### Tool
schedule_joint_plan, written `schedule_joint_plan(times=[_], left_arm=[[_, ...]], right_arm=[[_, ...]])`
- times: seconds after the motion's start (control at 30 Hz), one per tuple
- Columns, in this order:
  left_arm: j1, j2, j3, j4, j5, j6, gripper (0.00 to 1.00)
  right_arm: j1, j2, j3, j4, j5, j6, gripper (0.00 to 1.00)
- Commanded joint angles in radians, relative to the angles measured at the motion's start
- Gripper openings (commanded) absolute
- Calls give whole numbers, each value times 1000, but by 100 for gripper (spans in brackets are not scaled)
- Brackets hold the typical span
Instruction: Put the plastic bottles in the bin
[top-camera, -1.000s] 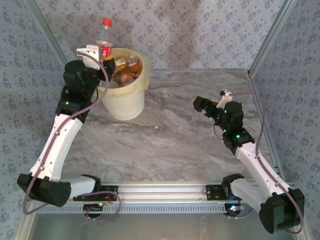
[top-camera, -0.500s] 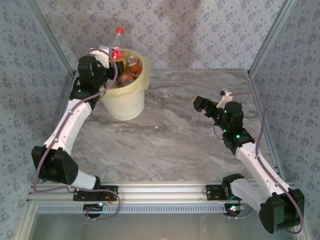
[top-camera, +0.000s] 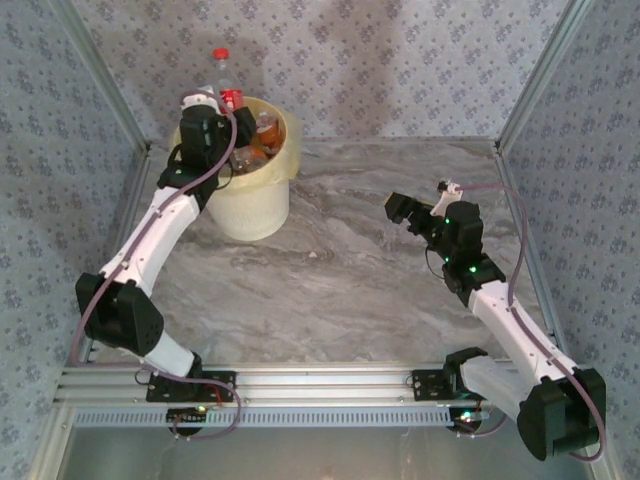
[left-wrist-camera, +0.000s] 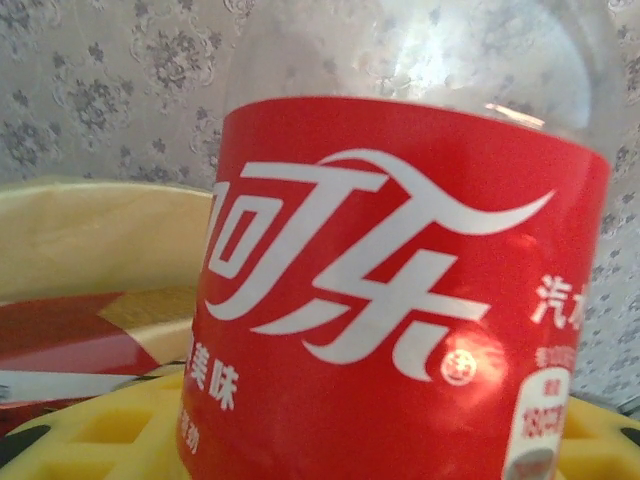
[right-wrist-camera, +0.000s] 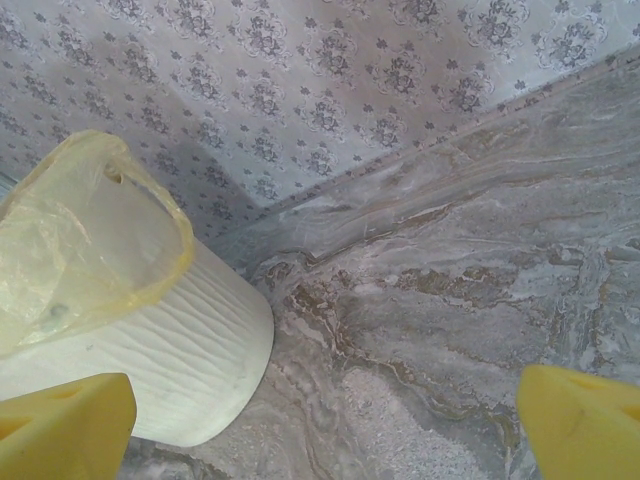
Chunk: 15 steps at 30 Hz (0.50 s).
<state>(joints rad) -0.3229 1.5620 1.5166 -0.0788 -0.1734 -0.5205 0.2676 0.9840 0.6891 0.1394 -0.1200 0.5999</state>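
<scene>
left arm (top-camera: 150, 235): stretched from the near-left base up to the far-left corner, white links, mauve cable along it
left gripper (top-camera: 221, 102): clamped on the held bottle, raised at the bin's far-left rim
left pads (left-wrist-camera: 95, 435): yellow, one at each bottom corner of the left wrist view, bottle body between them
held bottle (top-camera: 225, 80): clear plastic, red cap on top, red label with white script, roughly upright, neck and cap sticking up past the gripper against the back wall; up close in the left wrist view (left-wrist-camera: 400, 290), red label across most of the picture, clear shoulder above
bin (top-camera: 255, 205): round, cream-yellow, standing far-left on the table, just right of the left arm's wrist; also in the right wrist view (right-wrist-camera: 150, 370), ribbed pale wall
bag (right-wrist-camera: 90, 230): translucent yellowish liner, folded over the bin's rim
bottles in bin (top-camera: 262, 135): several piled inside, orange and red labels visible; count unclear
table (top-camera: 340, 270): grey marbled top, bare across the middle
walls (top-camera: 420, 60): grey patterned paper on three sides
right gripper (top-camera: 403, 208): jaws spread wide, nothing between them, hovering mid-right over the table, well apart from the bin, pointing toward it
right fingertips (right-wrist-camera: 60, 430): yellow, at opposite bottom corners of the right wrist view, bare table between
</scene>
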Motion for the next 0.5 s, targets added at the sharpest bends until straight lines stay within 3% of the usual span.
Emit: schedule_joint_plan(times=[0.0,0.1,0.23,0.37,0.47], left_arm=[[-24,33,62,-76,-116,-181,52],[-46,44,49,-91,-180,-238,54],[-59,31,54,-152,-281,-291,75],[-59,-6,93,-211,-237,-267,97],[-58,-35,144,-259,-236,-210,98]], right_arm=[[-1,5,29,15,-3,17,100],[0,0,28,7,-2,17,100],[0,-5,19,-1,0,17,100],[-2,-3,9,-3,-4,17,100],[-2,1,5,1,-5,15,100]])
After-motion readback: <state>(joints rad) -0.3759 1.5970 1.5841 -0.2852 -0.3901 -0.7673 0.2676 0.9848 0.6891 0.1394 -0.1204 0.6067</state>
